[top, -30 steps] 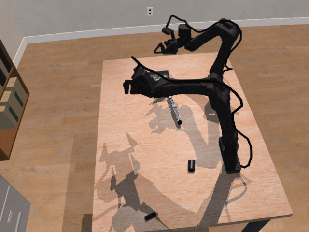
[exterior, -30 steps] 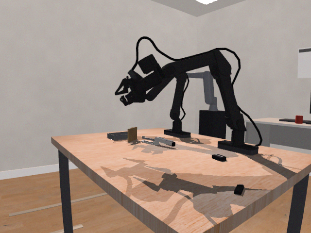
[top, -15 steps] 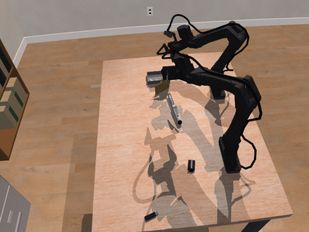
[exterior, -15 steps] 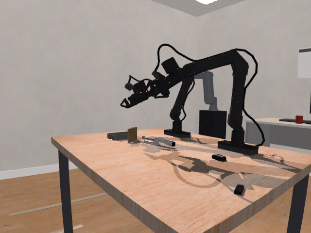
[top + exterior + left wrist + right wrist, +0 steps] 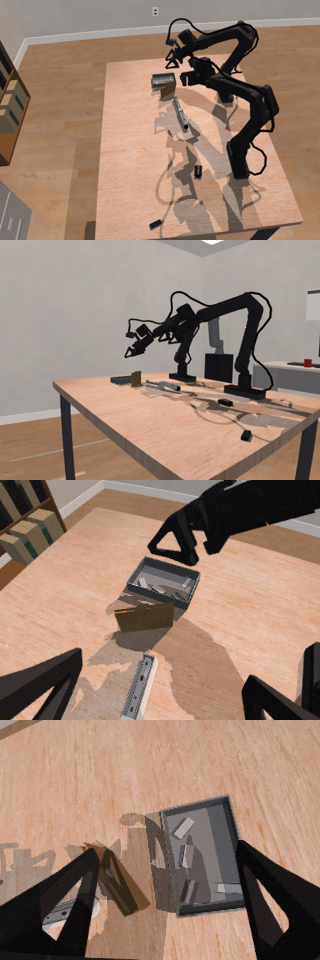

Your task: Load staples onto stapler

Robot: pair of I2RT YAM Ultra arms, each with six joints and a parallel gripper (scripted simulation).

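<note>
From the right wrist I count four short silvery staple sticks (image 5: 183, 828) (image 5: 158, 589) (image 5: 171, 78) in the grey rectangular tray (image 5: 163, 74) (image 5: 120, 380) (image 5: 172, 567) (image 5: 234, 817); the exterior hides them. Both wrists crop the long silver metal stapler (image 5: 180, 111) (image 5: 169, 385) (image 5: 140, 687) (image 5: 67, 914). The left claw (image 5: 184, 78) (image 5: 166, 340) (image 5: 164, 671) and right claw (image 5: 166, 64) (image 5: 126, 357) (image 5: 164, 536) (image 5: 164, 851) gape.

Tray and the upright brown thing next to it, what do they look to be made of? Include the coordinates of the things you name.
Tray (image 5: 155, 86) (image 5: 120, 380) (image 5: 160, 597) (image 5: 199, 911): dull dark grey, perhaps plastic or painted metal.
Brown piece (image 5: 168, 89) (image 5: 136, 378) (image 5: 146, 618) (image 5: 131, 892): possibly wood or cardboard, given its flat matte brown face.
</note>
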